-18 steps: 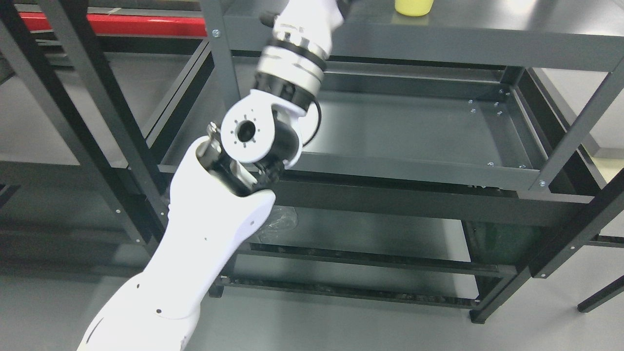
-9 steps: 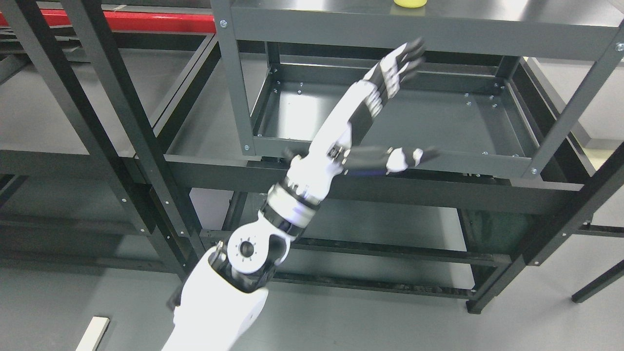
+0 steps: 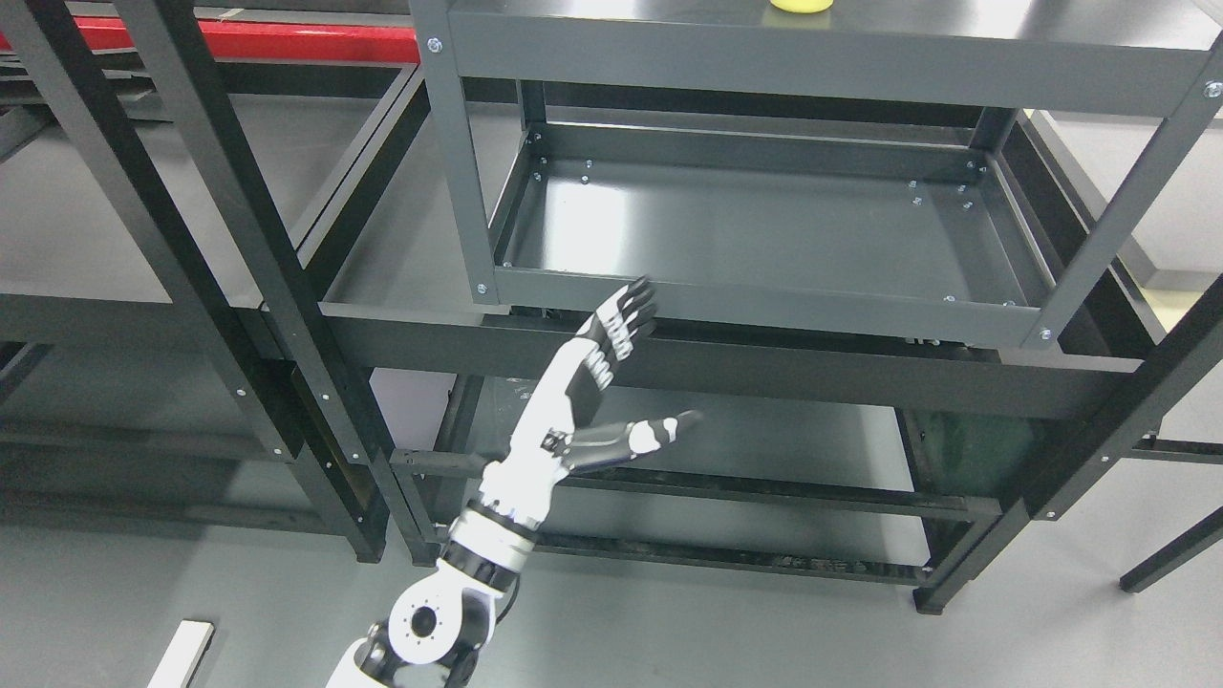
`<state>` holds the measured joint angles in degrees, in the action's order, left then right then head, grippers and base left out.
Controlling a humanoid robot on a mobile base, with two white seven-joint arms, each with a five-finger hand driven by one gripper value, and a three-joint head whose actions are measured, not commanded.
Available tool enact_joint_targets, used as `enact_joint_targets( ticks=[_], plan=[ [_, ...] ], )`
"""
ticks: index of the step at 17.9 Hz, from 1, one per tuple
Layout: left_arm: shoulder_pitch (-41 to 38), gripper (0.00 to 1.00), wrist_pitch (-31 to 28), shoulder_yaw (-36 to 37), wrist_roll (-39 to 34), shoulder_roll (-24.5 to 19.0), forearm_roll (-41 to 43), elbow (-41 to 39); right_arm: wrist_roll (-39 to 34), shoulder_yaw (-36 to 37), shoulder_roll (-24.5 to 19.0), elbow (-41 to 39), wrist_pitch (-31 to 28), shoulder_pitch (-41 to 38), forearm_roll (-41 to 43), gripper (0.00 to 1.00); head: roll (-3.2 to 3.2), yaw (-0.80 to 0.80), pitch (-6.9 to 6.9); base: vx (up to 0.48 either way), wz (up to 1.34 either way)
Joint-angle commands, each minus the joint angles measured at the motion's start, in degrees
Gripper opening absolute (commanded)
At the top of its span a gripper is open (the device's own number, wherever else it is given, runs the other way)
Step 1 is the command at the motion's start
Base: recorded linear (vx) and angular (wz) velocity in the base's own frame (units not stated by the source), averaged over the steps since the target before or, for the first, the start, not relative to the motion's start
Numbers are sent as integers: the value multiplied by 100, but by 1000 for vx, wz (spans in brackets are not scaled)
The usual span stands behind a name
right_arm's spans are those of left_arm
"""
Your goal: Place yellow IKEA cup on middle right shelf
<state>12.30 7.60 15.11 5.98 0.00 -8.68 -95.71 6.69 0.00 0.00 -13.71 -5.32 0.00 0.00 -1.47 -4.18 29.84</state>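
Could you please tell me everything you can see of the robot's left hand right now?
The left hand is white and black, seemingly hard plastic, on a ringed wrist. It is raised in front of the grey shelf unit, its four fingers straight and together, the thumb splayed to the right. It holds nothing and appears to touch nothing.

A white-shelled left arm [image 3: 420, 631] with black joints, a round hub ringed by small holes and a silver-banded wrist is seen; its white-and-black left hand [image 3: 597, 401] has dark fingertips.
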Motion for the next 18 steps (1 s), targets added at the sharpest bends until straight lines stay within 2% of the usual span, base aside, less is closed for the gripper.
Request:
enact_joint_targets(
  ticks=[1, 5, 8, 18],
  plan=[
    [-623, 99, -232, -1826, -9, -100, 332, 510, -1, -97, 100, 0, -4, -80, 141, 99, 0, 0, 0, 0, 0],
    [-764, 99, -215, -1880, -26, -100, 332, 492, -1, -97, 100, 0, -4, -80, 141, 99, 0, 0, 0, 0, 0],
    [-773, 99, -215, -1933, -307, -100, 324, 448, -1, -97, 100, 0, -4, -80, 141, 99, 0, 0, 0, 0, 0],
    [-1142, 98, 93, -1916, -299, -100, 323, 431, -1, -97, 100, 0, -4, -80, 141, 99, 0, 0, 0, 0, 0]
  ],
)
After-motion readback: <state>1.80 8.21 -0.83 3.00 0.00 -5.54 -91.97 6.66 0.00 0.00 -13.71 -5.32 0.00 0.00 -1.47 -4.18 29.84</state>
